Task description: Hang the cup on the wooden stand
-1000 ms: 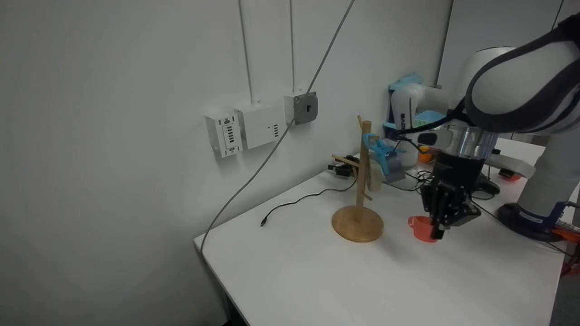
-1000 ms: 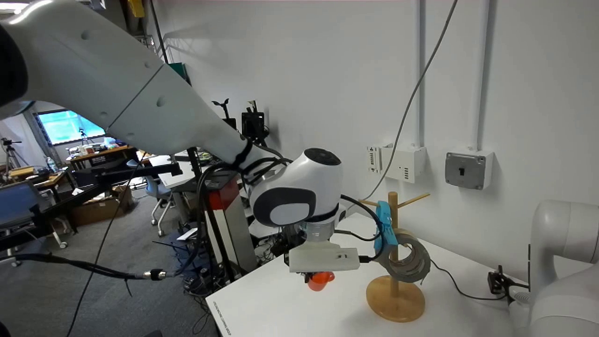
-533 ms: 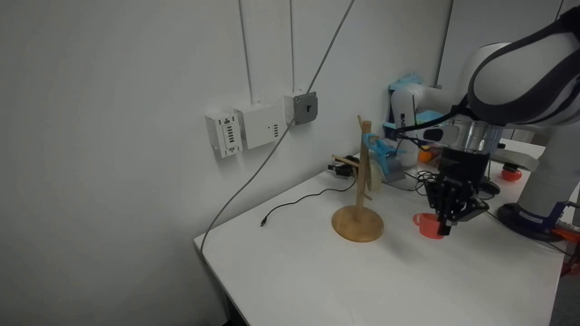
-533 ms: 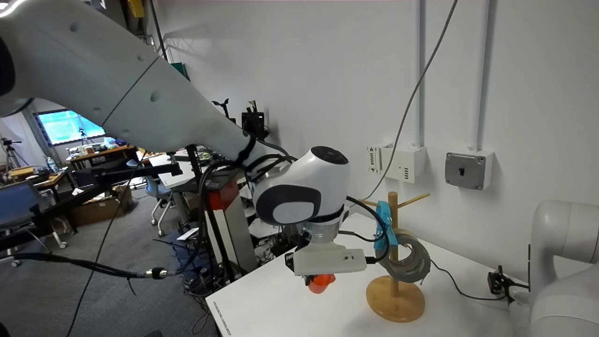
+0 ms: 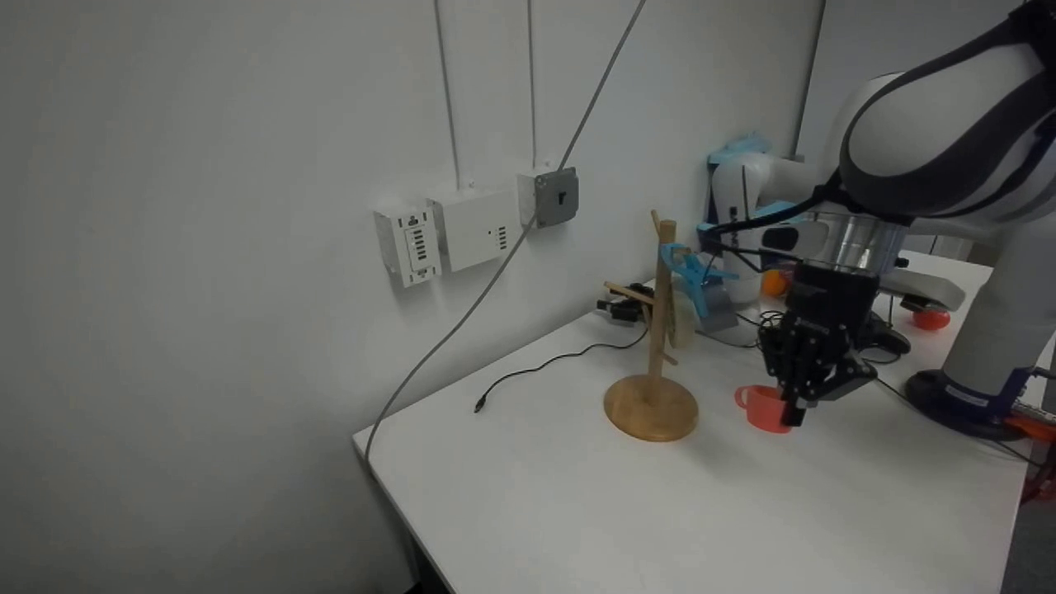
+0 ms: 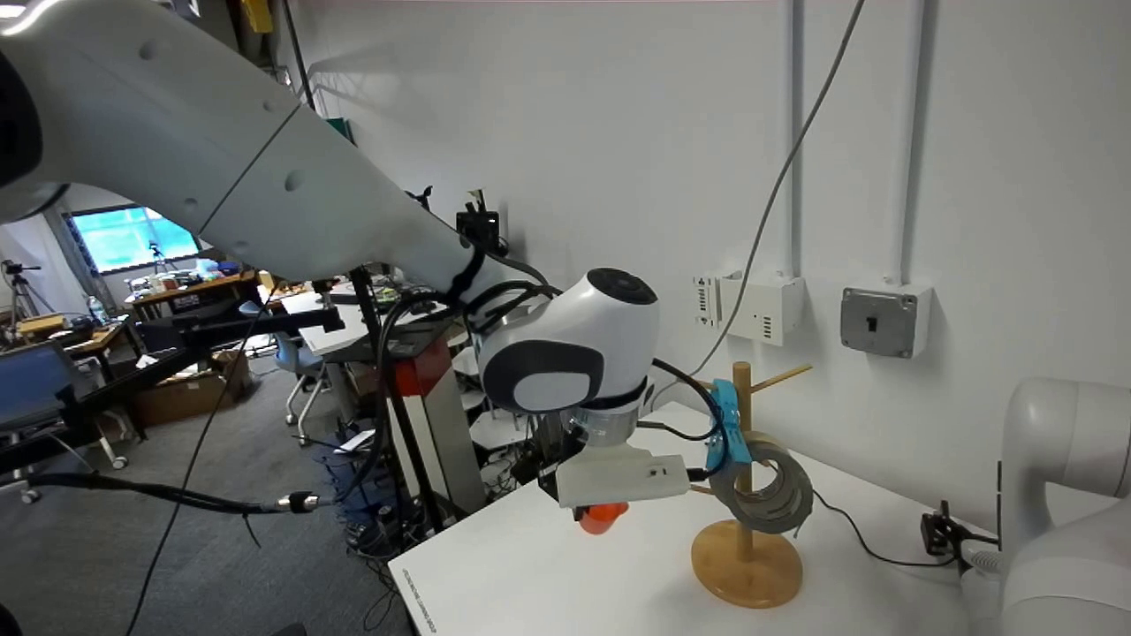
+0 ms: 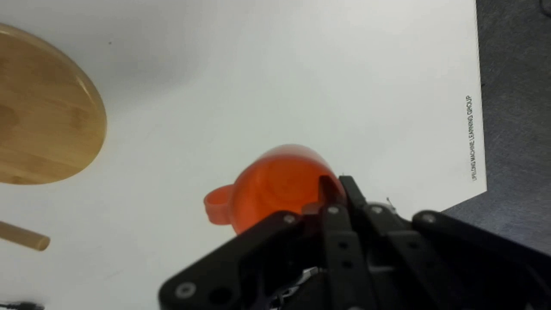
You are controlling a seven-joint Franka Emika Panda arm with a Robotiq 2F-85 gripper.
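Observation:
The red-orange cup (image 5: 761,409) is upright in my gripper (image 5: 792,410), well above the table. It also shows in the wrist view (image 7: 275,189) and partly behind the wrist in an exterior view (image 6: 601,519). In the wrist view my gripper (image 7: 338,184) is shut on the cup's wall, one finger inside and one outside. The handle is on the side facing the wooden stand. The wooden stand (image 5: 652,408) stands upright beside the cup, also in an exterior view (image 6: 747,565). Its base (image 7: 47,112) and a peg tip (image 7: 26,237) show at the wrist view's left.
A grey tape roll (image 6: 767,495) and a blue clamp (image 6: 726,415) are at the stand's pegs. A black cable (image 5: 561,357) lies behind the stand. A second white arm (image 6: 1069,495) stands nearby. The table edge (image 7: 481,129) is at the wrist view's right.
The gripper and the cup moved together, first a little right, then left towards the stand in an exterior view, and slightly up. The stand has not moved.

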